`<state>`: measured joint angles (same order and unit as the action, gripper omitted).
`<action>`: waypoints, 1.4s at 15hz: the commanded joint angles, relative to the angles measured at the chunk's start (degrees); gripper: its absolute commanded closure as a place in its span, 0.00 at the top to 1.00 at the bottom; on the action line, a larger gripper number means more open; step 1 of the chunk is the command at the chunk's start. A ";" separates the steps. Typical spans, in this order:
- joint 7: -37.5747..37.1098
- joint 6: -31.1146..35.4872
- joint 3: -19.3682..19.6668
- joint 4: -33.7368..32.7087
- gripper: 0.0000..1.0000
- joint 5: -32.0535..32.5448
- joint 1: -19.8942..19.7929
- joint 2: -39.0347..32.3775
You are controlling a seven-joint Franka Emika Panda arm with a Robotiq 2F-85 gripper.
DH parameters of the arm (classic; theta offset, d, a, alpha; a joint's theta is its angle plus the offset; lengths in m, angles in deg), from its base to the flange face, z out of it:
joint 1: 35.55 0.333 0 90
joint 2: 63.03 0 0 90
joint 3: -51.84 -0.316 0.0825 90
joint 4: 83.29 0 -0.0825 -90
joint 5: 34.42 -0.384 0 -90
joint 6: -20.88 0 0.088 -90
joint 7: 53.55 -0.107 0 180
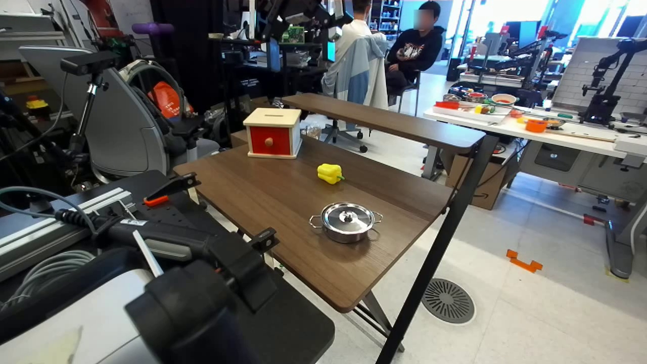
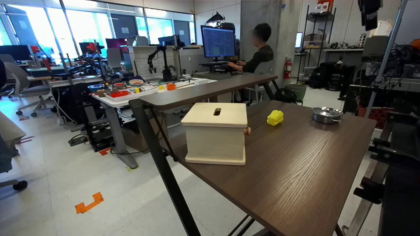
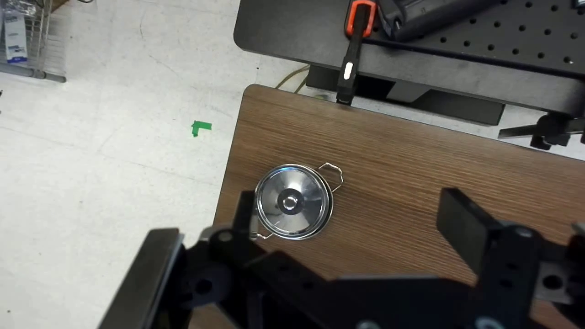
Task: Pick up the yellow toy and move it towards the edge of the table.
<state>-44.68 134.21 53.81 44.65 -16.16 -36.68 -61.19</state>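
a: where's the toy (image 1: 329, 173)?

b: on the table (image 1: 242, 177), between the box (image 1: 273, 134) and the pot (image 1: 347, 222), touching neither. in an exterior view the box is farther off, to its left, and the pot nearer, slightly right.

a: and the gripper (image 3: 352, 211)?

b: its fingers (image 3: 465, 228) stand wide apart in the wrist view, holding nothing. spread like that, they look set for a first grasp.

a: over the toy, then?

b: doubtful. the wrist view has the pot below, partly behind the left finger, and no toy in sight.

a: why's the toy placed there?

b: probably to keep it off its neighbours, so the fingers can come down on either side without knocking box or pot.

a: and that clamp (image 3: 349, 77)?

b: it reaches from the dark bench (image 3: 292, 32) onto the table's edge; my guess is it stops the table sliding.

a: next?

b: the pick isn't made yet, so i'd go across to the toy, then lower. being rounded, it could roll if one finger touches first. which edge it should end near, the task doesn't say.
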 commanded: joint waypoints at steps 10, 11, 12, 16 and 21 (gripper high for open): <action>17.37 12.09 -3.41 -3.12 1.00 6.19 2.07 -15.31; 17.17 13.78 -3.46 -4.13 1.00 7.05 2.15 -17.43; 16.74 16.05 -3.36 -4.99 1.00 8.51 2.24 -19.32; 14.66 31.01 -2.75 -5.93 1.00 12.73 2.02 -23.84; 22.41 44.56 -8.46 -6.12 1.00 -0.10 -2.91 -28.58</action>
<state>-27.80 174.43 49.57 39.57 -9.41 -35.90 -87.03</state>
